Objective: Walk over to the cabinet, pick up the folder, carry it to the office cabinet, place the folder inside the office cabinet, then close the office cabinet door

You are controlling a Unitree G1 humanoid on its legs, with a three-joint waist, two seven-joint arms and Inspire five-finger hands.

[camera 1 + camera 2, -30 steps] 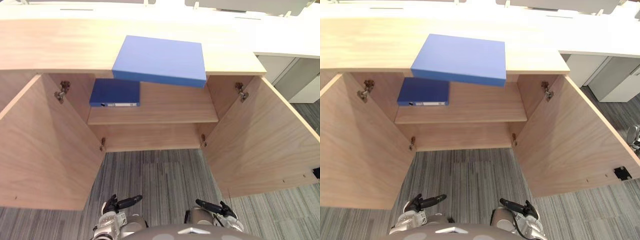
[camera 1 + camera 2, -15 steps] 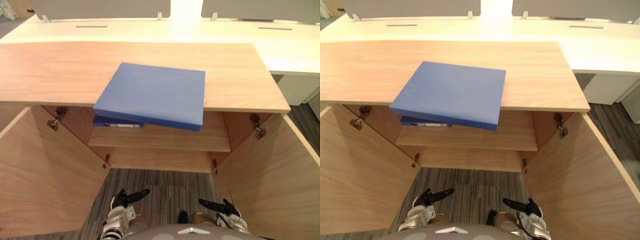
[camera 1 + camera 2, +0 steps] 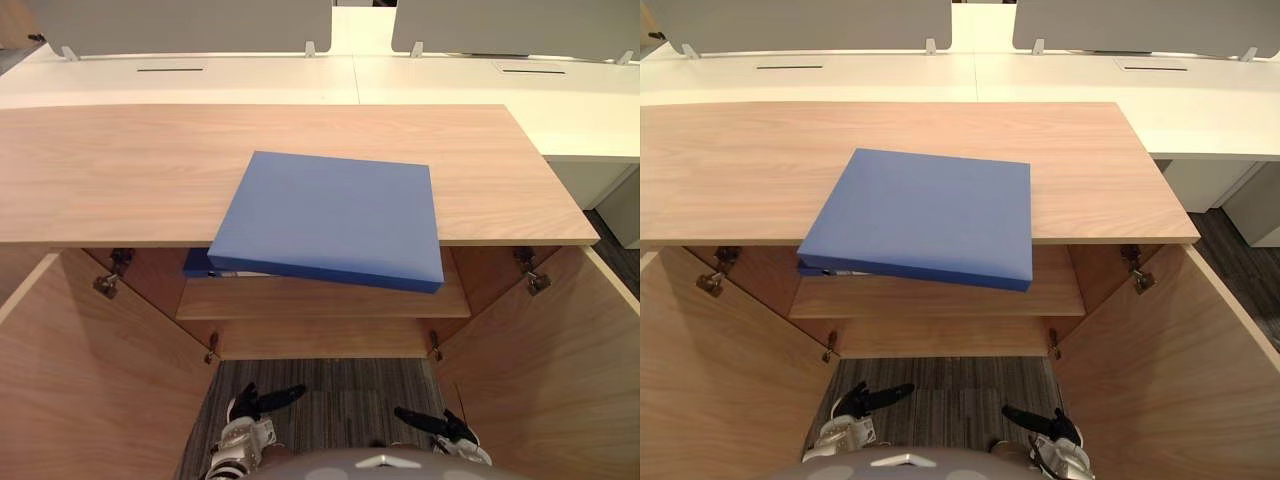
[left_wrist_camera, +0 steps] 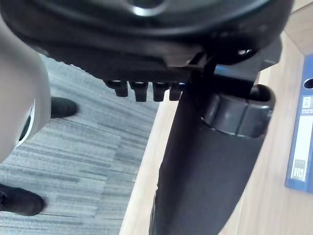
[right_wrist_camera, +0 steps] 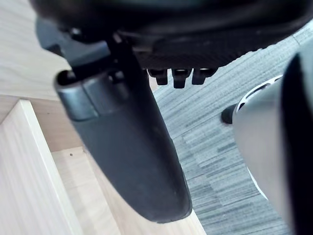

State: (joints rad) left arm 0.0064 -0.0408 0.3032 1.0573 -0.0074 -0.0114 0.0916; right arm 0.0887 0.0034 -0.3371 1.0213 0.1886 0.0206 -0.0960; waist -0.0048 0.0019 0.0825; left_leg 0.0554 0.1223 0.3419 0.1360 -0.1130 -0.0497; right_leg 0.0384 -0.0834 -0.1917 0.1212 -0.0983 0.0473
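In the left eye view the whole picture has shifted since a second ago. The camera has come nearer and now looks more onto the top of the cabinet (image 3: 120, 170), while the things themselves lie as they did. The blue folder (image 3: 330, 215) lies flat on that top with its near edge hanging over the front. It is well above and ahead of both hands, and between them sideways. The left hand (image 3: 262, 400) and the right hand (image 3: 440, 425) hang low over the carpet (image 3: 330, 385), fingers loosely straight, holding nothing. A darker binder (image 3: 197, 263) lies on the shelf (image 3: 330, 298), ahead of the left hand.

The right eye view agrees. The doors (image 3: 1160, 370) stand open, one outside each hand.

In the left wrist view the binder shows beyond the thumb, well apart from it.

In the right wrist view the hand hangs near a wooden panel and touches nothing.

I judge the walk is almost finished, and the next step is to lift both hands to the folder.
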